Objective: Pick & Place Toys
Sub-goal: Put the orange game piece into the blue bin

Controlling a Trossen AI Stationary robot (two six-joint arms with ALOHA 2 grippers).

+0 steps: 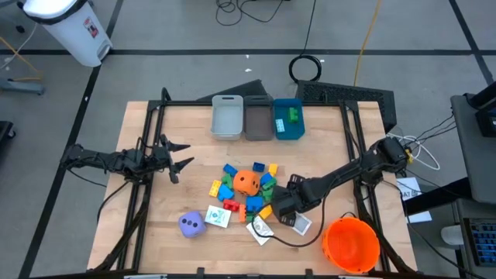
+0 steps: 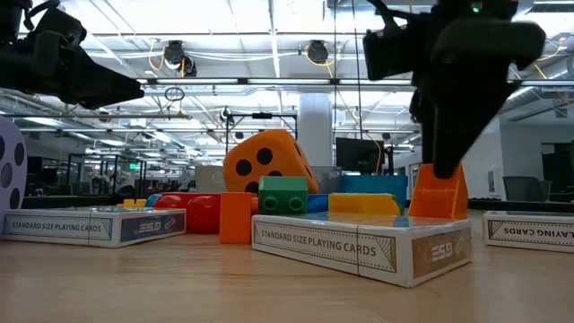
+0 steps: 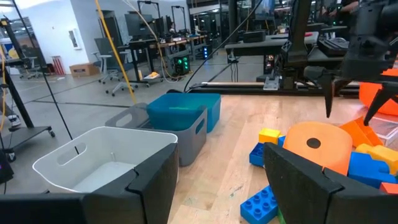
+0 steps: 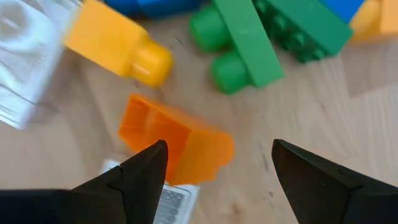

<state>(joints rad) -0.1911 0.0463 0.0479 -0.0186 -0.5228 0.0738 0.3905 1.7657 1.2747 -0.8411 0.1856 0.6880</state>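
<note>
The toys lie in a heap mid-table: an orange soft die (image 1: 246,182), blue, green, yellow and red blocks, a purple soft die (image 1: 191,224) and card packs (image 1: 218,216). My right gripper (image 1: 276,208) is open and points down at the heap's near right side. In the right wrist view (image 4: 217,165) its fingers stand to either side of an orange block (image 4: 174,146) that lies on the table. My left gripper (image 1: 180,159) is open and empty, held above the table left of the heap. My right gripper hangs open over the orange block (image 2: 439,193). In the low view one finger (image 2: 441,135) reaches down to the block's top. I cannot tell whether it touches the block.
Three bins stand at the far edge: light grey (image 1: 227,116), dark grey (image 1: 258,118) and blue (image 1: 288,118) with a green block inside. A big orange bucket (image 1: 351,244) stands at the near right corner. A yellow block (image 4: 118,46) and a green block (image 4: 249,43) lie beside the orange one.
</note>
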